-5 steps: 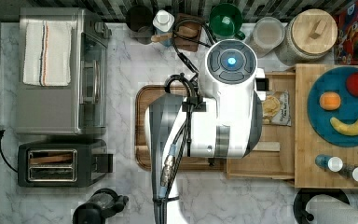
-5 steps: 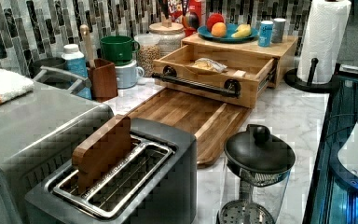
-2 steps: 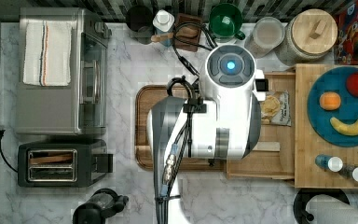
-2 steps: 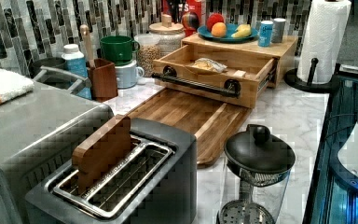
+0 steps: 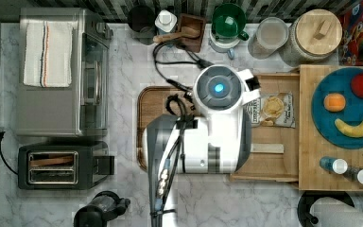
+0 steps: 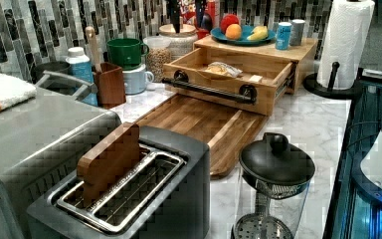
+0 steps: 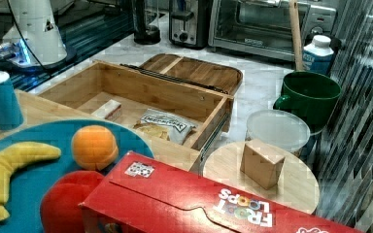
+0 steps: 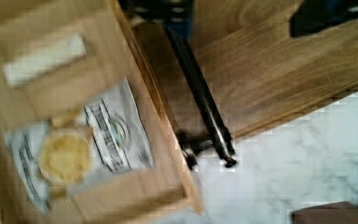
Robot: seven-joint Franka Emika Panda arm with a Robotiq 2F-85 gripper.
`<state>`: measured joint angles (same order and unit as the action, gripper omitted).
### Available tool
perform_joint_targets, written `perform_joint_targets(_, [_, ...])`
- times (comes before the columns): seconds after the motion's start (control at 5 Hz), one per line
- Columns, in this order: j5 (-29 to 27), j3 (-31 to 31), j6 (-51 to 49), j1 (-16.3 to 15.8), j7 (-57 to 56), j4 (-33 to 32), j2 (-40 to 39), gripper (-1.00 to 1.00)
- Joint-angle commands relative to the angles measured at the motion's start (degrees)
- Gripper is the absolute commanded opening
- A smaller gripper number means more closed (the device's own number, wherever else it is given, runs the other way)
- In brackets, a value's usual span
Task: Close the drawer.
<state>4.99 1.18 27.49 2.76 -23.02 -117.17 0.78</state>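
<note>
Hanging over pulled-out drawer [image 5: 269,156], arm [image 5: 217,127] seen; black handle [image 8: 200,100] runs crosswise beneath wrist; push toward bamboo block [image 5: 312,182] judged needed; fingers open; whether they are moving cannot be told.

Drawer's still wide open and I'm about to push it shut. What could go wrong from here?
1. The snack packet and the small pale block lie loose inside the drawer; a hard shove may slide them about or catch them at the back.
2. The handle hangs just over the walnut tray; coming in low could hit the tray.
3. A push near one end of the handle may skew the drawer on its rails and jam it.
</note>
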Motion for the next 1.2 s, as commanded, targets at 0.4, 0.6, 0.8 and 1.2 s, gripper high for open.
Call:
perform_joint_targets(0.4, [0.14,3.75,9.56,-4.73,-15.03,-7.62,-0.77,-1.0])
perform_joint_targets(0.6, [1.38,3.42,15.85,-4.04,-15.82,-10.98,-3.44,-1.0])
perform_joint_targets(0.8, [1.07,3.33,20.47,-3.1,-16.91,-12.28,-7.15,-1.0])
perform_joint_targets(1.2, [-3.81,3.31,21.69,-2.6,-20.17,-11.39,-13.39,-1.0])
